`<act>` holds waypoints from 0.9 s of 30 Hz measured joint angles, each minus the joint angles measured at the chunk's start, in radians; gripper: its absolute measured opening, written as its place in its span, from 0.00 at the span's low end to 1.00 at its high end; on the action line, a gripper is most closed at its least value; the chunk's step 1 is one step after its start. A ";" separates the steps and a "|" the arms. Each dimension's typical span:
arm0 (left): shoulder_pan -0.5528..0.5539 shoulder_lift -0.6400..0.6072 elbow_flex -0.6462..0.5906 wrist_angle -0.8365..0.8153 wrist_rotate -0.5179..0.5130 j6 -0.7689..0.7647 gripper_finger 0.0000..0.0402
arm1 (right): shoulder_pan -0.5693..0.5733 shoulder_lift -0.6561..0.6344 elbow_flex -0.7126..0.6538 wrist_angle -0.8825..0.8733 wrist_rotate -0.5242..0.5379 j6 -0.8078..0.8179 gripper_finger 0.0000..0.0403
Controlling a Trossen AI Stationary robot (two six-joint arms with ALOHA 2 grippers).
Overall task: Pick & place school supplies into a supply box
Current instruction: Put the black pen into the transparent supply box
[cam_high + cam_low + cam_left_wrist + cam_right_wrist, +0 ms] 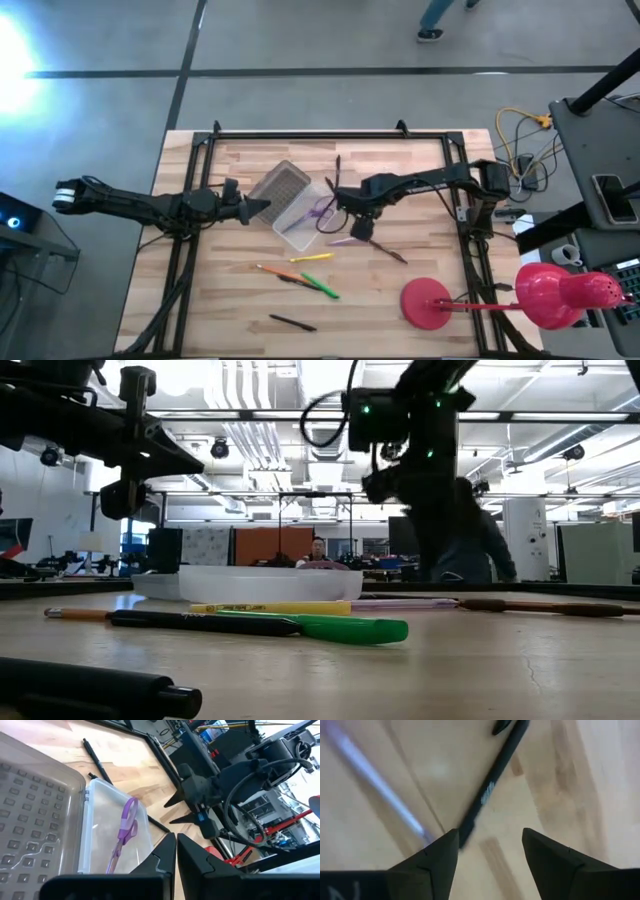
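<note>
A black marker (90,688) lies nearest, cut off at the frame edge. Beyond lie a green pen (330,627) and a yellow pen (270,607). The box (303,212) holds scissors (125,827). The right gripper (490,851) hovers open, empty, over a black pen (492,782). The left gripper (176,851) is closed, empty, beside the lid (279,184).

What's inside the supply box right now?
The purple scissors lie in the supply box, handles toward its far end. Nothing else shows in it, though the near end is hidden behind the left gripper in the left wrist view.

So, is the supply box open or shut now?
Open: the supply box has its ribbed lid folded back flat, and purple scissors lie inside.
</note>
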 joint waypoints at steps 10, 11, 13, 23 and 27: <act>0.000 0.000 0.000 -0.008 0.000 0.000 0.00 | 0.005 0.064 -0.034 0.144 0.094 0.208 0.49; 0.000 0.000 0.000 -0.009 0.000 0.000 0.00 | 0.008 0.074 -0.033 0.143 0.100 0.208 0.48; 0.000 0.000 0.000 -0.009 0.000 0.000 0.00 | 0.013 0.096 -0.035 0.142 0.129 0.211 0.47; 0.000 0.000 0.000 -0.011 0.000 0.000 0.00 | 0.011 0.111 -0.090 0.176 0.109 0.156 0.24; 0.000 0.000 0.000 -0.011 0.000 0.000 0.00 | 0.004 0.108 -0.124 0.182 0.063 0.156 0.10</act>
